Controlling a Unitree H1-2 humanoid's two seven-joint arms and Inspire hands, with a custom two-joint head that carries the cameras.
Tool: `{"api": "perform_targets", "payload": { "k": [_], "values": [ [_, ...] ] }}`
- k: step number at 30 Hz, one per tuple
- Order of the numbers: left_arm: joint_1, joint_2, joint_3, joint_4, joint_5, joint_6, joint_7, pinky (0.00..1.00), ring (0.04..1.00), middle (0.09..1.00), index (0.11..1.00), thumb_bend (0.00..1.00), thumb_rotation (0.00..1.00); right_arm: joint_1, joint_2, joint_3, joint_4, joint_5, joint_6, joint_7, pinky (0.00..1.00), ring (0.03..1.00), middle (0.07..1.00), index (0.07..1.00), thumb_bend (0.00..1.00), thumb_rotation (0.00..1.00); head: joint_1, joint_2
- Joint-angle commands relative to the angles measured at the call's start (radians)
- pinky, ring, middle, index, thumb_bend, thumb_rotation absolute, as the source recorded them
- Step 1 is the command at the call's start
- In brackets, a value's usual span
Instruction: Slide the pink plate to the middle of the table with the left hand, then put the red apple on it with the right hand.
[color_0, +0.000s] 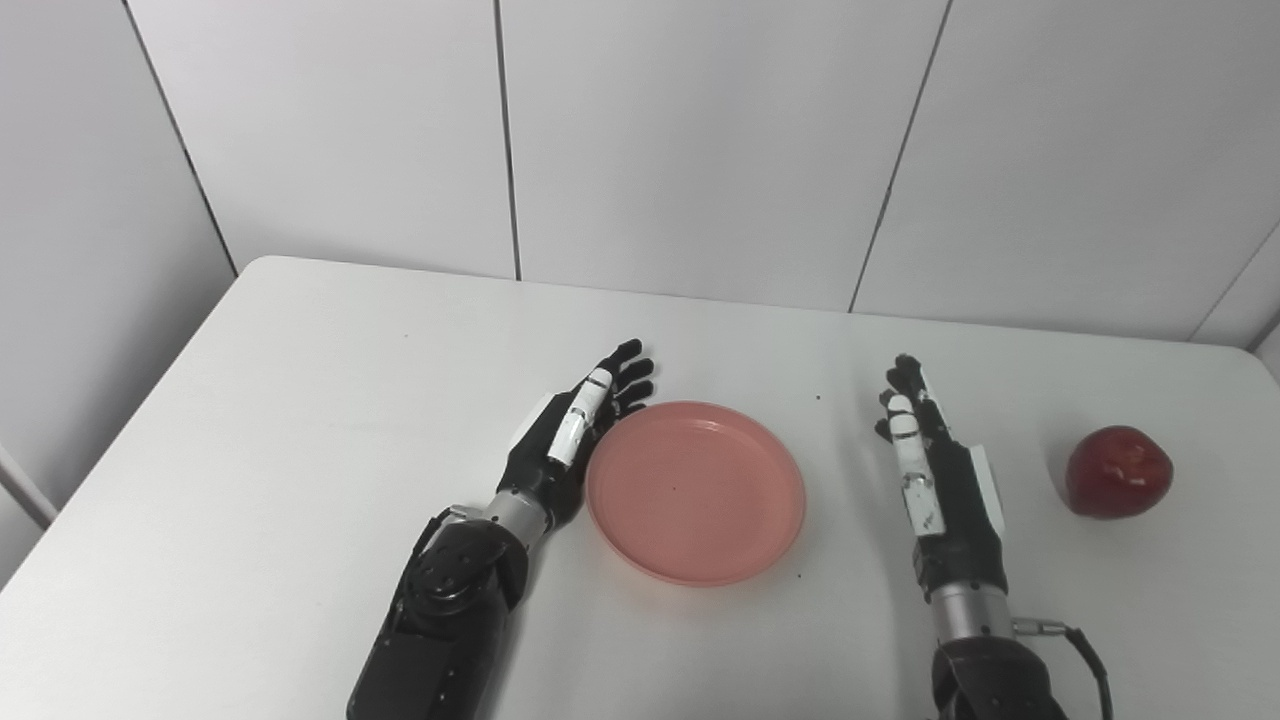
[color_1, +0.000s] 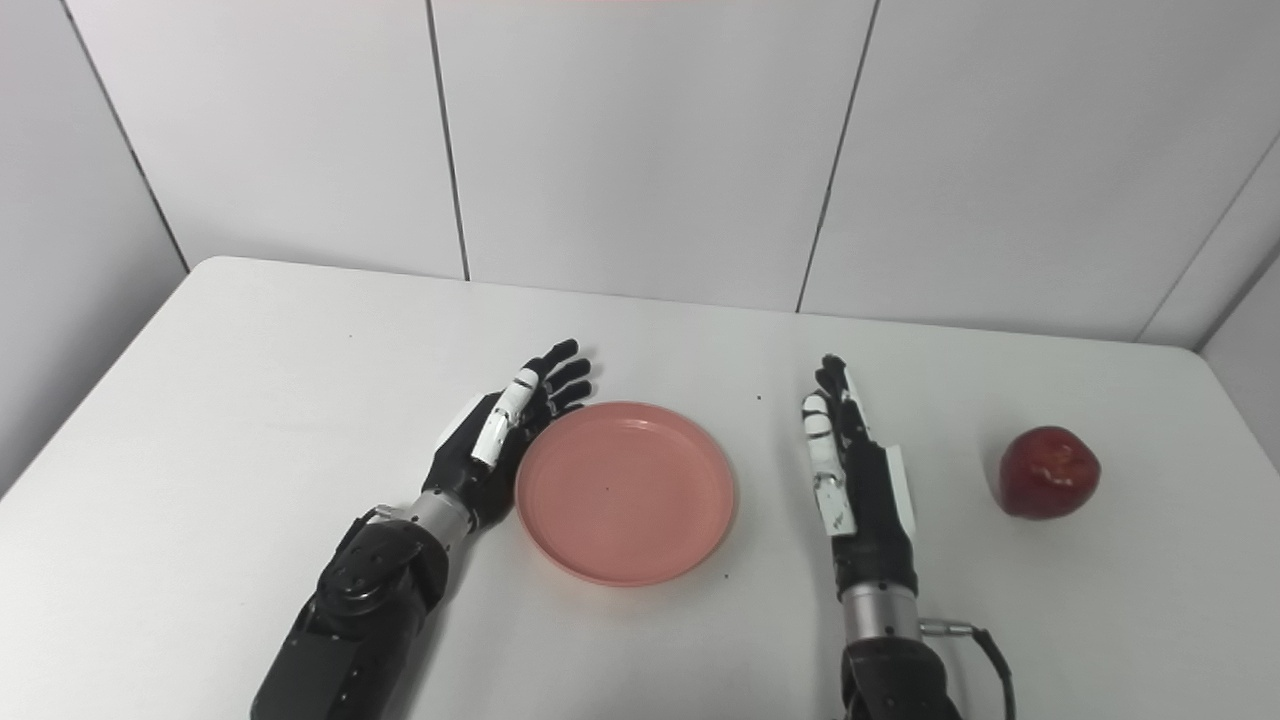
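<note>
The pink plate (color_0: 696, 490) lies flat on the white table (color_0: 300, 420), near the middle. My left hand (color_0: 570, 435) is open, fingers stretched out, its edge against the plate's left rim. My right hand (color_0: 930, 460) is open and empty, standing on edge to the right of the plate, apart from it. The red apple (color_0: 1117, 471) sits on the table to the right of my right hand, a short gap away. The same scene shows in the right eye view: the plate (color_1: 625, 490), the left hand (color_1: 495, 430), the right hand (color_1: 850, 465), the apple (color_1: 1049, 472).
White wall panels (color_0: 700, 140) rise behind the table's far edge. A cable (color_0: 1085, 650) hangs from my right wrist. Bare table surface lies to the left of the left arm and in front of the plate.
</note>
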Motion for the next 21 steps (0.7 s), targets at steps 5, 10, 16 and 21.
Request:
{"api": "perform_targets", "payload": {
  "k": [5, 10, 16, 21],
  "values": [
    [0.026, 0.010, 0.024, 0.014, -0.013, 0.004, -0.025, 0.93, 0.933, 0.940, 0.923, 0.40, 1.00, -0.049, -0.017, 0.003, -0.138, -0.057, 0.080, 0.005, 0.87, 0.918, 0.929, 0.933, 0.36, 1.00, -0.049, 0.001],
    [0.029, 0.015, 0.040, 0.016, -0.014, -0.002, -0.041, 0.94, 0.934, 0.940, 0.926, 0.38, 1.00, -0.072, -0.048, -0.002, -0.203, -0.082, 0.110, 0.019, 0.88, 0.924, 0.931, 0.931, 0.43, 0.97, -0.096, -0.001],
    [0.030, 0.017, 0.056, 0.027, -0.018, -0.008, -0.057, 0.95, 0.940, 0.940, 0.922, 0.37, 1.00, -0.104, -0.100, -0.002, -0.272, -0.222, 0.156, 0.019, 0.81, 0.885, 0.908, 0.914, 0.56, 0.89, -0.135, -0.004],
    [0.035, 0.022, 0.065, 0.030, -0.030, -0.013, -0.065, 0.94, 0.940, 0.939, 0.917, 0.37, 1.00, -0.118, -0.132, -0.014, -0.319, -0.296, 0.194, 0.037, 0.77, 0.883, 0.909, 0.913, 0.68, 0.83, -0.152, -0.008]
  ]
}}
